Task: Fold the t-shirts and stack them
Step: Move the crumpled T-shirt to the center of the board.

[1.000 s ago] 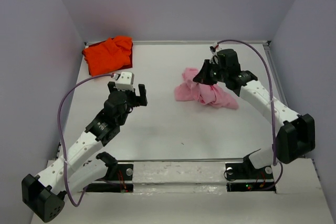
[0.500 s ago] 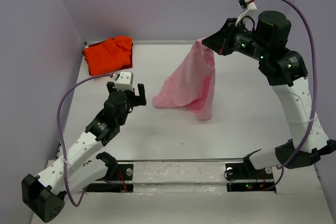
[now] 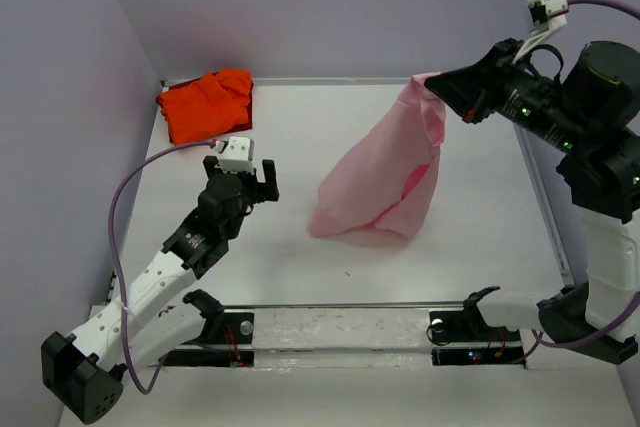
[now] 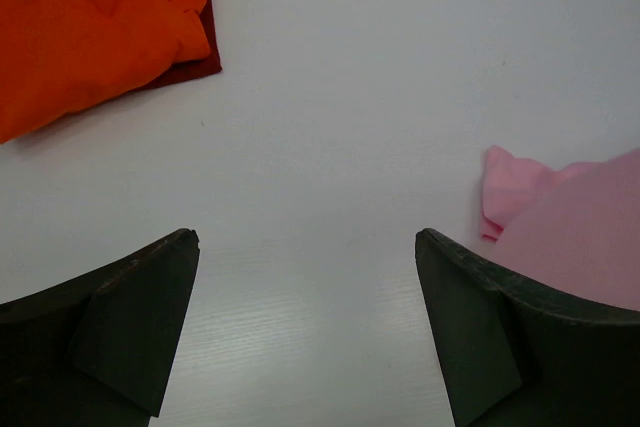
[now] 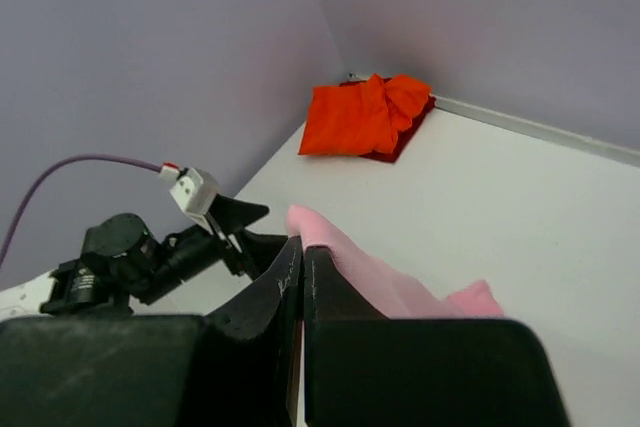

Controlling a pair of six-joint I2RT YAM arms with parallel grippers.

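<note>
The light pink t-shirt (image 3: 385,172) hangs from my right gripper (image 3: 437,89), which is shut on its top edge high above the table's right half. Its lower folds rest on the table. In the right wrist view the pink cloth (image 5: 385,282) sticks out between the closed fingers of the right gripper (image 5: 302,247). The orange-red t-shirt (image 3: 205,102) lies folded in the far left corner, also seen as orange cloth (image 4: 95,22) in the left wrist view. My left gripper (image 3: 248,179) stands open over the table left of the pink t-shirt (image 4: 565,232), holding nothing.
Lilac walls close the table (image 3: 300,127) at the back and both sides. A purple cable (image 3: 125,207) loops from the left arm. The arm bases (image 3: 340,332) sit along the near edge.
My right gripper has lifted the pink t-shirt from a crumpled heap and carried it up and to the right, so it now hangs stretched. The left arm has not moved.
</note>
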